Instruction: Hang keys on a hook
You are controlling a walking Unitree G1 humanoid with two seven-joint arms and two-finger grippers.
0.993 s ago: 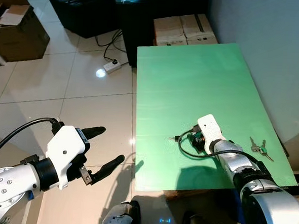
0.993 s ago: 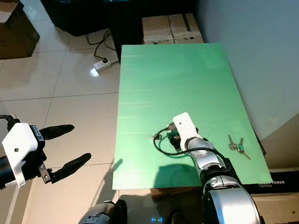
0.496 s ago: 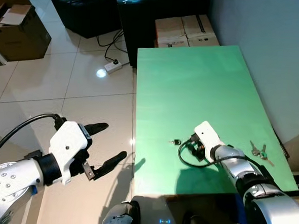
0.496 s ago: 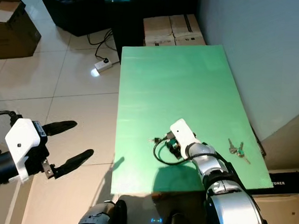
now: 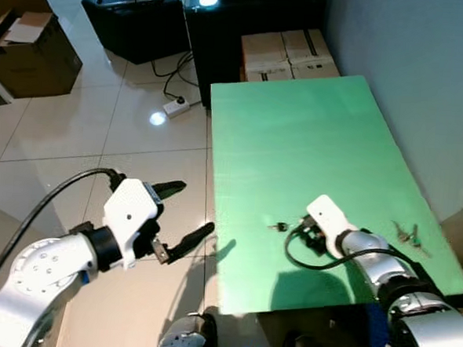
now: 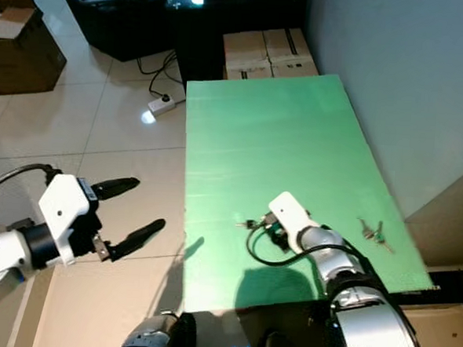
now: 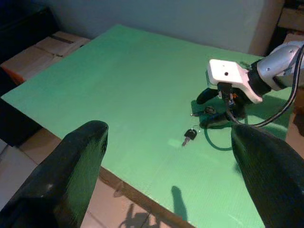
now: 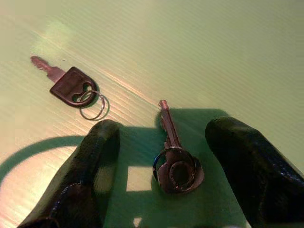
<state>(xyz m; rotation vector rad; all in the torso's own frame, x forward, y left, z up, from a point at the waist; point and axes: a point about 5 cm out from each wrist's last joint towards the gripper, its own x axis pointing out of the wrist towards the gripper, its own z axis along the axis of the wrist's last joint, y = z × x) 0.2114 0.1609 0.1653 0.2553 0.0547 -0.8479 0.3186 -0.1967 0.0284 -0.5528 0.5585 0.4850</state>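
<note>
**Right gripper straddled a loose key on the green table**

A silver key (image 8: 172,156) lay flat on the green table (image 5: 296,138), its shaft pointing away from the wrist, and the right gripper (image 8: 161,166) sat low with one black finger on either side of it. The jaws were spread wide and touched nothing, a stance that looked chosen so they could close across the key's round head. Just beside it lay a black-headed key (image 8: 71,85) with a small split ring, apart from the silver one. A second bunch of keys (image 5: 407,234) rested near the table's right edge, well apart from the gripper.

The left gripper (image 5: 178,217) hung over the tiled floor (image 5: 76,140) left of the table, fingers spread and empty, probably kept clear so the right arm could work alone. Cardboard boxes (image 5: 290,51) stood beyond the table's far end. No hook could be made out, so the hanging step seemed a good way off.
</note>
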